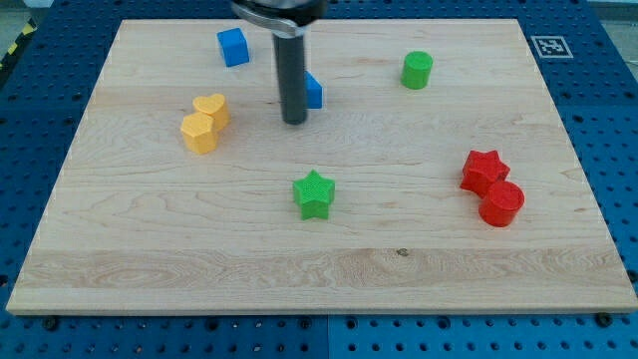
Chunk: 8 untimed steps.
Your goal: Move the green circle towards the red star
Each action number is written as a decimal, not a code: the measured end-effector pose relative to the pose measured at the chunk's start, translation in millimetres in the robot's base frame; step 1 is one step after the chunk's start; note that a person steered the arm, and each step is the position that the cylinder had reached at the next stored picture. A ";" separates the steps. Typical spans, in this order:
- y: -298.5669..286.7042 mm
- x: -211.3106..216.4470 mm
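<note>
The green circle [417,70] stands near the view's top, right of centre. The red star [483,172] lies at the view's right, well below the green circle, touching a red circle [501,203] at its lower right. My tip [294,121] rests on the board left of the green circle, far from it, just in front of a blue block [313,92] that the rod partly hides.
A blue cube [232,47] sits at the top left. Two yellow blocks [204,122] touch each other at the left. A green star [315,193] lies near the middle. The wooden board [319,279] ends at a blue pegboard table.
</note>
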State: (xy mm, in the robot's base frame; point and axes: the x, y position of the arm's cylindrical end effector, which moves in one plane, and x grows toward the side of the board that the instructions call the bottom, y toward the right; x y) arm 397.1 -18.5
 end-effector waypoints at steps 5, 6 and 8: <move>85.7 28.6; 87.0 22.9; 107.6 12.0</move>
State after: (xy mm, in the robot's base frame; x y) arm 409.1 89.1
